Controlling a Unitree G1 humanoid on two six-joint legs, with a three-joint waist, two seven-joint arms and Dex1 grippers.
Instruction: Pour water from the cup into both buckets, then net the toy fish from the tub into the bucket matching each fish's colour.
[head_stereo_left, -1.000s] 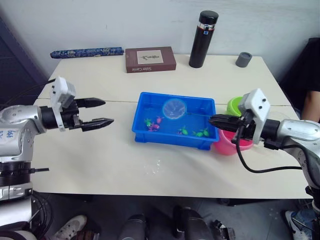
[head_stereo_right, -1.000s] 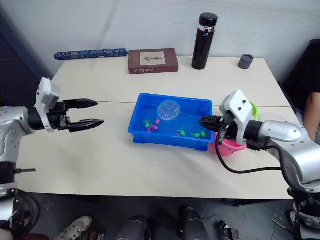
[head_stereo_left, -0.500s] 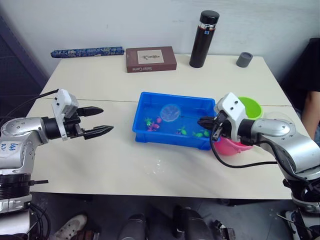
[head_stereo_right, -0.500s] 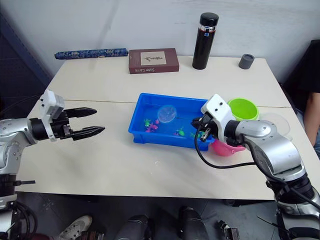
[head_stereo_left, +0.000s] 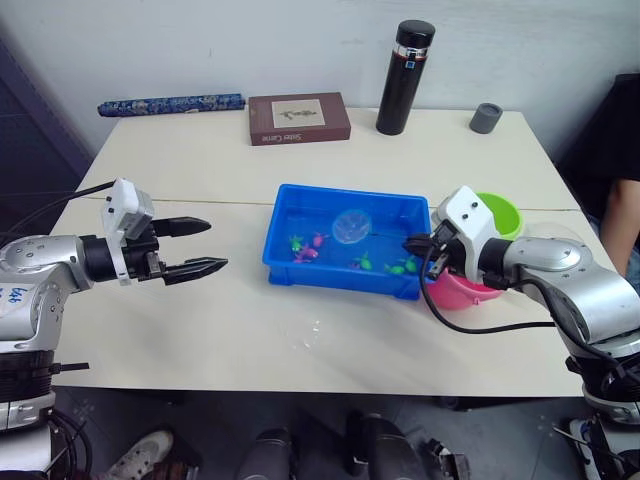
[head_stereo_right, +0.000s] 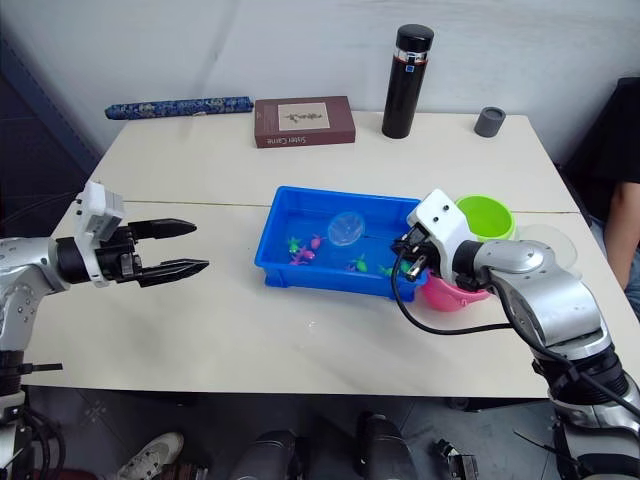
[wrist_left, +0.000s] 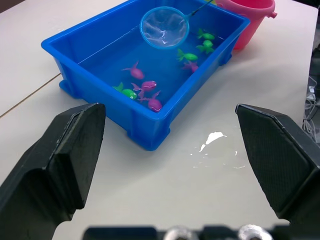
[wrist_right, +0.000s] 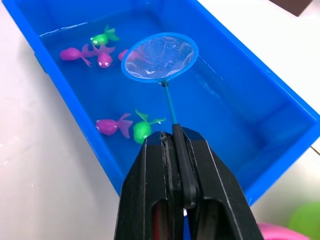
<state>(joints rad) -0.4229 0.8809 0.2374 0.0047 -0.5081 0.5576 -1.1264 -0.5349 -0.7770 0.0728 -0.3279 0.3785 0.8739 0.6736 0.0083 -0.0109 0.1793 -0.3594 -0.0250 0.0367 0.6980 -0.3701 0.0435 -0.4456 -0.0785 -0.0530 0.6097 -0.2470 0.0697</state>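
The left claw hung open over the surface at about nine o'clock of the tub, well apart from it. The right claw was clamped on the net's thin handle, at the tub's three o'clock edge. The net was held over the water, possibly just touching it. Pink and green toy fish lay in the tub. Beyond the right claw stood the pink bucket and the green bucket.
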